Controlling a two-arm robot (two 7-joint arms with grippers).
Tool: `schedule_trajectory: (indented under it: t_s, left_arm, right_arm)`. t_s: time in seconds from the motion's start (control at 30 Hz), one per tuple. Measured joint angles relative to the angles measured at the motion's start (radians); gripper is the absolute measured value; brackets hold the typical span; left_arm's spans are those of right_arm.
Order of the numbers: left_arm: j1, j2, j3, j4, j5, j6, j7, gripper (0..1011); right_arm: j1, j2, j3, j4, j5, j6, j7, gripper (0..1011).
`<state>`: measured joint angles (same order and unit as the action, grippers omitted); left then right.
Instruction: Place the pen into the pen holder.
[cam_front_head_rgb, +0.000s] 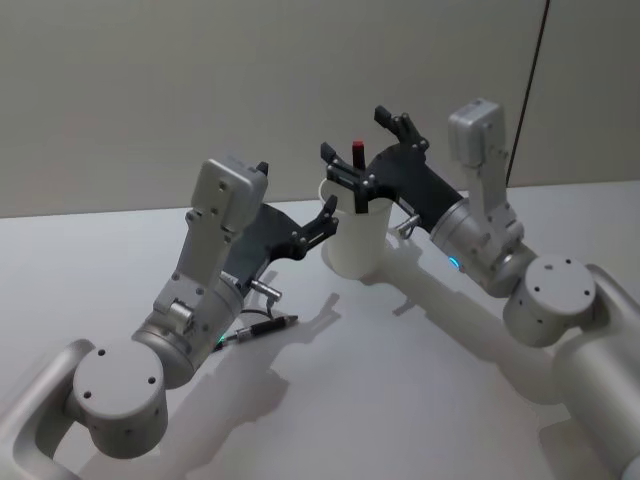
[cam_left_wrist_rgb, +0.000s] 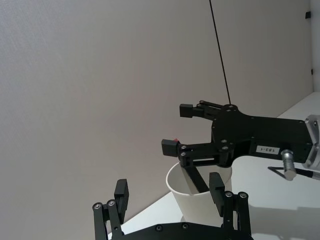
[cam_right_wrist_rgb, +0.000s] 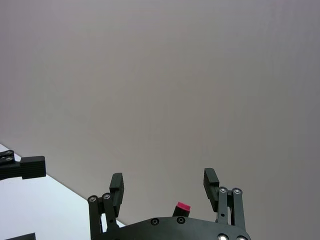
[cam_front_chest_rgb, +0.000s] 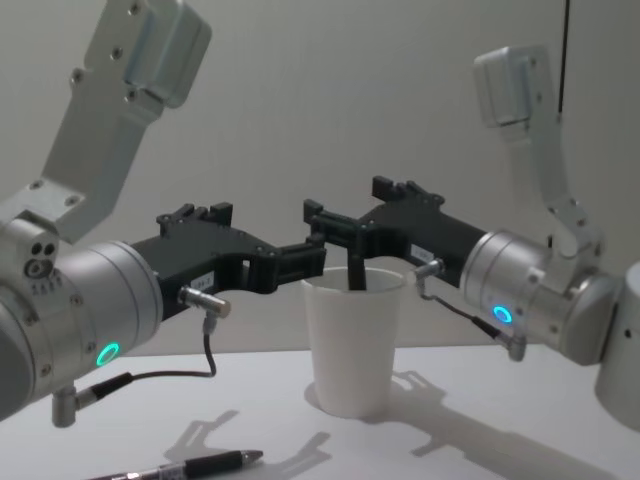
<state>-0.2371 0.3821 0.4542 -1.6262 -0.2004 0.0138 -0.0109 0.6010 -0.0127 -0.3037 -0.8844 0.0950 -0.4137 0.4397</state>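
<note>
Presently: the pen (cam_front_head_rgb: 358, 150), dark barrel with a red top, stands inside the pen holder (cam_front_head_rgb: 355, 245). Its lower end is in the cup and the red top is clear above the rolled rim. The holder is upright on the bench (cam_front_head_rgb: 400, 400), far-centre, between the two arms.

Right claw (cam_front_head_rgb: 353, 135) reaches in from the right, level over the rim, fingers apart. The pen rises between them, close to the nearer finger; contact cannot be resolved. The forearm slopes down to the elbow at near right, wrist roughly horizontal.

Left claw (cam_left_wrist_rgb: 169, 186) comes in from the left, fingers also apart, gripping nothing. One fingertip lies just beside the holder's left rim; whether it touches cannot be told. The forearm climbs from near left, wrist about level with the rim.

A second pen (cam_front_chest_rgb: 205, 464), dark, lies flat on the bench at near left under the left arm, well apart from the holder.

Judgement: the step in hand is release and retreat, and insertion of the red-topped pen looks done. To do it well, hold the right fingers wide and lift straight up until clear of the red top before any sideways travel; a finger dragging the barrel could tip the light cup. The left claw is well placed to steady the rim. It should withdraw last, outward to the left, not across the cup.
</note>
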Motion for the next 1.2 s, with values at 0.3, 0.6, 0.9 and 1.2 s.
schedule_trajectory:
  t_s: [0.3, 0.6, 0.9, 1.2]
  left_arm:
    - [0.000, 0.000, 0.000, 0.000, 0.000, 0.000, 0.000, 1001]
    - [0.000, 0.000, 0.000, 0.000, 0.000, 0.000, 0.000, 1001]
    - [0.000, 0.000, 0.000, 0.000, 0.000, 0.000, 0.000, 1001]
    - [0.000, 0.000, 0.000, 0.000, 0.000, 0.000, 0.000, 1001]
  right_arm:
    - [-0.093, 0.045, 0.015, -0.156, 0.021, 0.056, -0.010, 1002]
    - [-0.232, 0.107, 0.030, -0.358, 0.049, 0.129, -0.067, 1002]
    - [-0.247, 0.117, 0.032, -0.379, 0.055, 0.143, -0.079, 1002]
    - [-0.321, 0.164, 0.042, -0.481, 0.083, 0.204, -0.139, 1002]
